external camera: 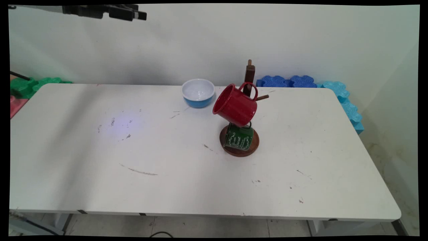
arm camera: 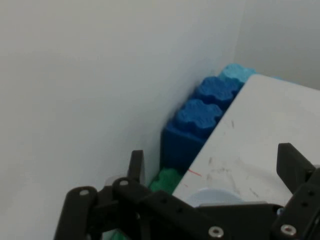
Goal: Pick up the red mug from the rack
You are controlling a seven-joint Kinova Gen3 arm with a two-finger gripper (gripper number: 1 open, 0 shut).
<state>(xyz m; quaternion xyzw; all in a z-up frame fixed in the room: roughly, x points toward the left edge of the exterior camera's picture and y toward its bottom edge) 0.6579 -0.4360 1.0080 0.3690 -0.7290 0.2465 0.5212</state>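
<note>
Main view has my claw (external camera: 133, 15) high at the top edge, far left of the wooden mug stand (external camera: 239, 147) on the table (external camera: 100, 150); hand view shows its fingers (arm camera: 292, 162) spread wide, holding nothing. Red mug (external camera: 235, 105) hangs by its handle on the stand's peg, tilted, mouth facing left; enamel by the look: light, stiff, slick. Green mug (external camera: 238, 138) hangs below; blue bowl (external camera: 198, 92) sits just left.

Right of centre, a glossy red mug (external camera: 235, 104) hangs over a dark green mug (external camera: 238, 138) with pale curly lettering, both on a dark brown wooden stand (external camera: 249, 74). Behind them a bowl (external camera: 198, 92) is white inside and blue outside, on a white surface (external camera: 100, 187) with dark scuffs. Blue blocks (external camera: 289, 81) show at upper right, green blocks (external camera: 31, 85) at far left, a black pincer (external camera: 133, 15) at upper left.
</note>
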